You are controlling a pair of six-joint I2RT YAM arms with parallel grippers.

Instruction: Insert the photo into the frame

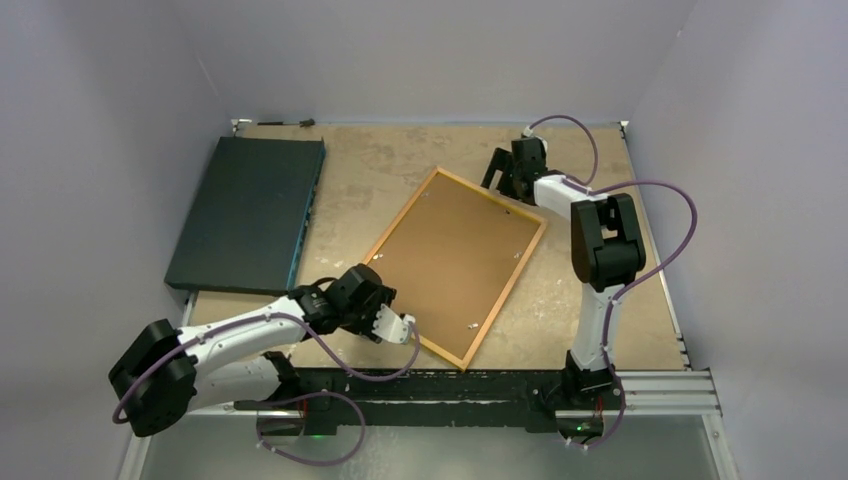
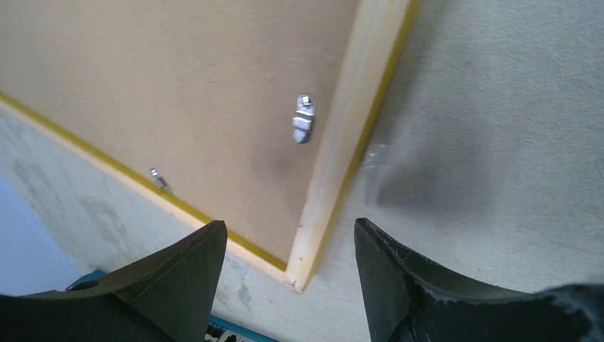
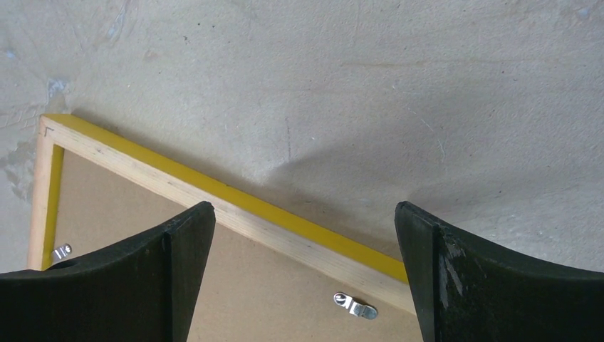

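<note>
Frame: yellow-edged wooden rectangle [image 2: 342,135], back up for reaching metal clips [image 2: 303,120].
Left pincer [image 2: 290,231]: released, corner just below.
Right pincer [image 3: 305,214]: released wide, edge below.

The frame [image 3: 235,196] is showing a yellow edge and pale wood back; the backing board [image 1: 460,250], plain brown; the slab [image 1: 250,212], dark teal.

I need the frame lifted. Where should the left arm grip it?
Probably the frame on its wooden rail at the near corner, from the near side. It lies flat, back up, so only that thin edge is graspable; the left gripper is there, jaws open.
</note>
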